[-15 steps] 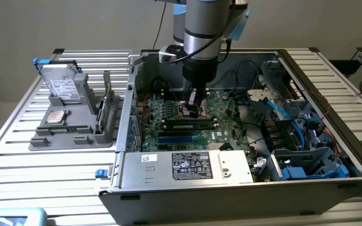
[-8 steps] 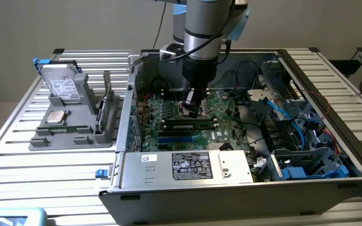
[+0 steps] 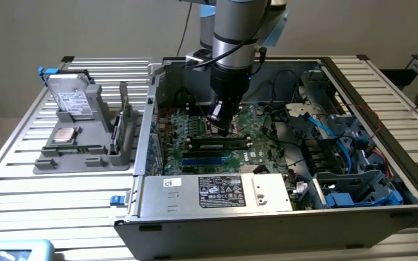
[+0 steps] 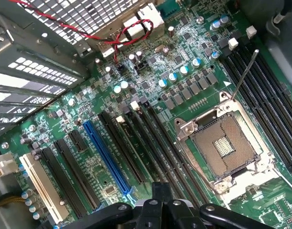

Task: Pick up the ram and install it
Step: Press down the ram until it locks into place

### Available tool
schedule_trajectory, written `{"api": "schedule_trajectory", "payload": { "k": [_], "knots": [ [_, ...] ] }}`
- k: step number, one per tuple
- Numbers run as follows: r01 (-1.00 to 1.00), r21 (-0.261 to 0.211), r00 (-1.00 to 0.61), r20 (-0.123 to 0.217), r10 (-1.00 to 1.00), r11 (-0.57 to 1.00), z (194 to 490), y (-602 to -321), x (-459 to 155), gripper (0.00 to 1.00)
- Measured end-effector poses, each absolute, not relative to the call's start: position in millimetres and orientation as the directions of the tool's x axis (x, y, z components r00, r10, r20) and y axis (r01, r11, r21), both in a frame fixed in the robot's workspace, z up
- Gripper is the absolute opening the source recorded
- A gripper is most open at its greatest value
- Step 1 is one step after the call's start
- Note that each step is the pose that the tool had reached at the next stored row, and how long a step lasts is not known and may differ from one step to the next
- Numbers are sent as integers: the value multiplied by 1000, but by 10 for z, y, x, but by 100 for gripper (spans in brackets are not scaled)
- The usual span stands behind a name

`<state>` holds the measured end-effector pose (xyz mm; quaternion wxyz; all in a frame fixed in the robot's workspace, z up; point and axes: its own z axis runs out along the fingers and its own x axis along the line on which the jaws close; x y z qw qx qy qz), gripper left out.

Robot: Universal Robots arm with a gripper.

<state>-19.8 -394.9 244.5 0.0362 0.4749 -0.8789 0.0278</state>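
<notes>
Lower left on the counter (image 3: pixel 49 201), what looked like the ram (image 3: pixel 73 147) lay in a grey holder (image 3: pixel 85 161). At centre, the gripper (image 3: pixel 222 126) hung low over the motherboard (image 3: pixel 176 133). Its fingers were shut on nothing. A careless swing could have snagged the raised socket lever (image 4: pixel 244 76).

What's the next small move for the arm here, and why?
Probably a short, straight push down. The gripper hangs just above the ram, which lies along a slot on the motherboard. Whether it is fully seated cannot be told, so a gentle press seems the safest step.
</notes>
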Motion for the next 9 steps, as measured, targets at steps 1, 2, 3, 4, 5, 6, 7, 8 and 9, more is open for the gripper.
{"api": "schedule_trajectory", "payload": {
  "k": [1,2,3,4,5,6,7,8,9],
  "knots": [
    [-831,-15,-555,90,-827,556,2445,-3949,-198,11],
    [-825,-16,-564,90,-821,565,2445,-3949,-198,11],
    [-819,-17,-573,89,-815,574,2445,-3949,-198,11],
    [-813,-18,-582,89,-809,583,2445,-3949,-198,11],
    [-806,-19,-590,89,-802,591,2445,-3949,-198,11],
    [-800,-19,-599,89,-796,600,2445,-3949,-198,11],
    [-793,-20,-608,88,-789,609,2445,-3949,-198,11],
    [-786,-21,-617,88,-782,617,2445,-3949,-198,11],
    [-780,-22,-625,88,-776,626,2445,-3949,-198,11]
  ]
}}
